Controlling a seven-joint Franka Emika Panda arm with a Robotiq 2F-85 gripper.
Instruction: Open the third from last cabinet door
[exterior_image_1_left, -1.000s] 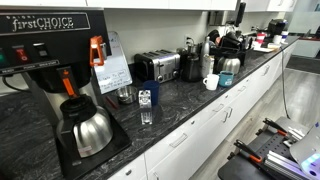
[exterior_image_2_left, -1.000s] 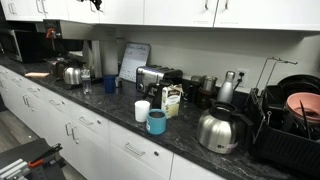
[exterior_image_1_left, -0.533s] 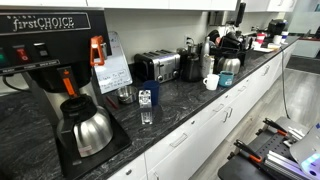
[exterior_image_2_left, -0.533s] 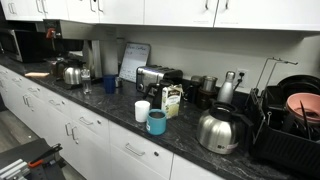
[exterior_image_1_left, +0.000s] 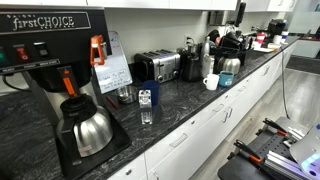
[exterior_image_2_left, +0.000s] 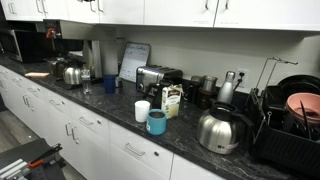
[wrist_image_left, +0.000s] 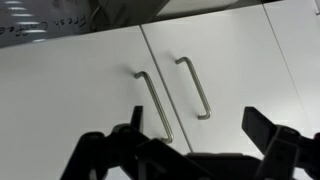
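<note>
In the wrist view I face a row of white upper cabinet doors. Two of them meet at a seam, each with a metal bar handle beside it: the left handle (wrist_image_left: 154, 105) and the right handle (wrist_image_left: 194, 88). My gripper (wrist_image_left: 195, 125) is open, its two dark fingers spread wide in front of these doors, a short way off, touching neither handle. The upper cabinets (exterior_image_2_left: 180, 10) run along the top of an exterior view. I cannot tell which door in the row is in front of me.
Below is a dark stone counter (exterior_image_1_left: 190, 95) with a coffee maker (exterior_image_1_left: 50, 60), toaster (exterior_image_2_left: 155, 76), steel kettles (exterior_image_2_left: 217, 130), cups (exterior_image_2_left: 156, 122) and a dish rack (exterior_image_2_left: 295, 115). White lower cabinets (exterior_image_2_left: 75, 135) line the front.
</note>
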